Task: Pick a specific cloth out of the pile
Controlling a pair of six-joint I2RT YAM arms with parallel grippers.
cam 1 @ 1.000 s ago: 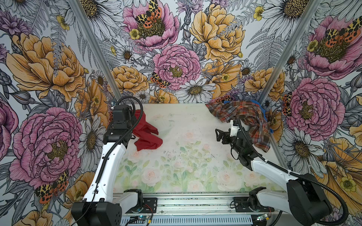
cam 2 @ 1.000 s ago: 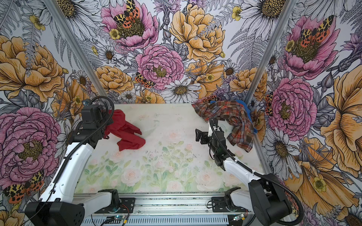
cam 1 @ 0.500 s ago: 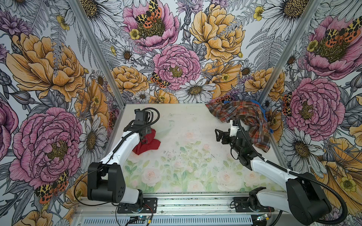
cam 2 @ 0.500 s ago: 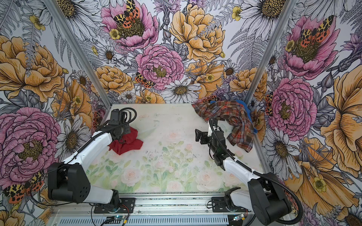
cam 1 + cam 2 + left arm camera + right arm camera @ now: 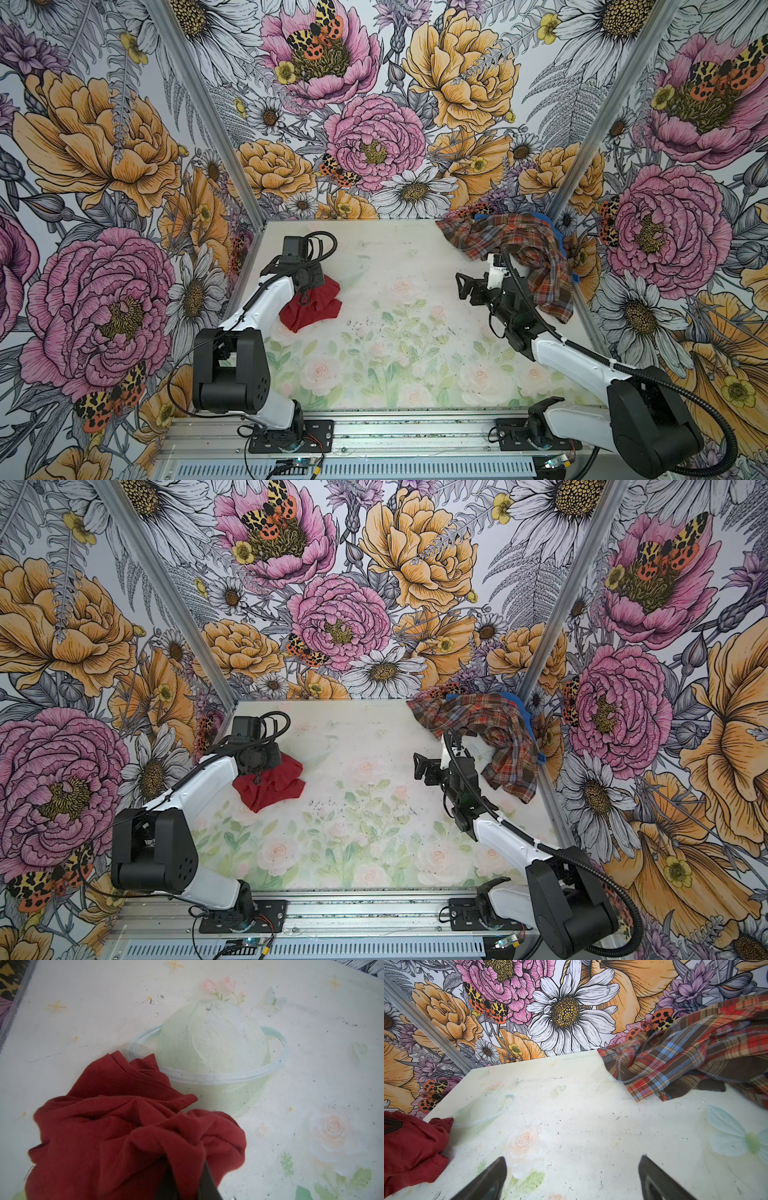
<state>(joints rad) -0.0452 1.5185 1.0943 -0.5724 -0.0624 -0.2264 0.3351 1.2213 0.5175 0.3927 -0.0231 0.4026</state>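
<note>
Cloth (image 5: 311, 305): plain dark red, no pattern. Pile (image 5: 523, 253): plaid in red, brown and blue, with bright blue fabric (image 5: 555, 224) at its far edge. Counter (image 5: 395, 353): pale cream with faded pink roses and green leaves. Walls (image 5: 374, 124): pink, orange and white flowers.

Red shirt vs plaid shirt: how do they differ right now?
The dark-red shirt is plain, bunched compactly at the table's left, with the left gripper on it. The plaid shirt is checked, sprawled in the far right corner, untouched. Both are crumpled.
</note>
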